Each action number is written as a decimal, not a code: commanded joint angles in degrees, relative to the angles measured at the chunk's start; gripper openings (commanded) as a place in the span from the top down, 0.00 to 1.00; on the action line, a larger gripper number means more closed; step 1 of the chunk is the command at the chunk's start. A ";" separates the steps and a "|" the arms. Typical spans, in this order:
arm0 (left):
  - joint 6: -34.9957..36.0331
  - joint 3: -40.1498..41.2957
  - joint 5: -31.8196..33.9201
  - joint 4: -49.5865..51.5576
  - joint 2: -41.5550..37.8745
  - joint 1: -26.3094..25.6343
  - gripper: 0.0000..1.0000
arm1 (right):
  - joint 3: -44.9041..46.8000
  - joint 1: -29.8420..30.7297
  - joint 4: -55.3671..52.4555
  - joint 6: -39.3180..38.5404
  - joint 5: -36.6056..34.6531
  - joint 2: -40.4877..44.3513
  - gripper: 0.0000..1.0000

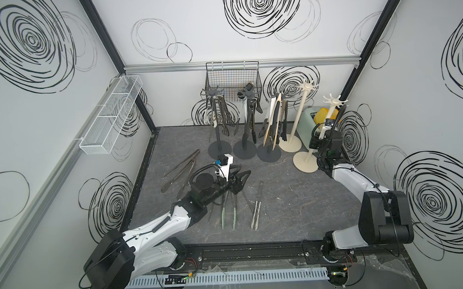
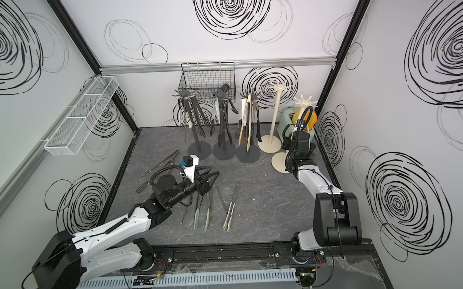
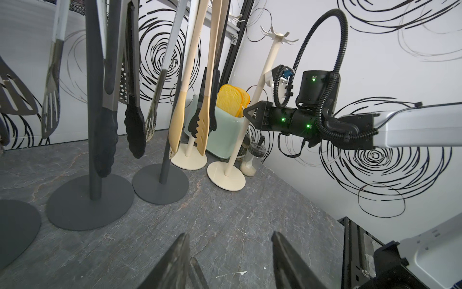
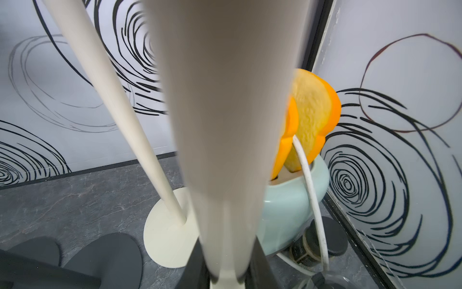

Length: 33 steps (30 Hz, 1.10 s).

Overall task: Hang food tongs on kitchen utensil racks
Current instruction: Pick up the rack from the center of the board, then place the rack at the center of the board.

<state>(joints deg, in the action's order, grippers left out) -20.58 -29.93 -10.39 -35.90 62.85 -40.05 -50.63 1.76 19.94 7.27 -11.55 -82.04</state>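
Loose food tongs [image 1: 227, 211] lie on the surface [image 1: 293, 201] at lower centre, long axes pointing up-frame, hinge ends beneath the left end effector [image 1: 243, 174], which is half open and apparently empty. Farther, at right, the right end effector [image 1: 319, 135] clamps the pole of the cream rack [image 1: 334, 101].

Three dark grey racks [image 1: 214, 149], two cream racks [image 1: 301, 113], one wire basket [image 1: 232, 76], one mesh tray [image 1: 110, 120], one toaster [image 1: 305, 126].

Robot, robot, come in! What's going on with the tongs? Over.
Left gripper open. Right gripper clamped on pole of cream disc-based utensil rack. Several steel food tongs loose on grey stone-look table. Mint-green toaster close behind rack.
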 commanded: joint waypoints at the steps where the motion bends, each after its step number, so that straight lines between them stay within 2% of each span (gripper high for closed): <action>1: -0.25 0.91 1.32 -0.83 -2.00 0.30 0.44 | -0.30 0.22 -0.81 1.31 3.73 3.91 1.00; 7: 0.07 1.50 2.84 0.97 -4.14 0.33 0.44 | 1.08 0.71 -2.15 1.34 11.97 8.01 1.00; 15: -0.50 1.54 7.03 7.38 -7.24 0.67 0.46 | 3.48 4.59 -6.18 -1.01 14.45 15.94 1.00; 25: -3.02 1.98 10.92 15.95 -12.11 4.06 0.47 | 3.04 17.45 -7.90 -6.73 11.86 25.64 1.00; 33: -6.28 3.77 12.36 20.11 -14.94 7.90 0.47 | -1.30 28.90 -4.34 -8.32 10.15 22.45 1.00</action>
<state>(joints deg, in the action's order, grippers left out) -24.40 -27.16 0.54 -16.64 48.95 -33.36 -47.29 27.97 6.09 0.56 -0.34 -59.05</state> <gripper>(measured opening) 0.532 0.193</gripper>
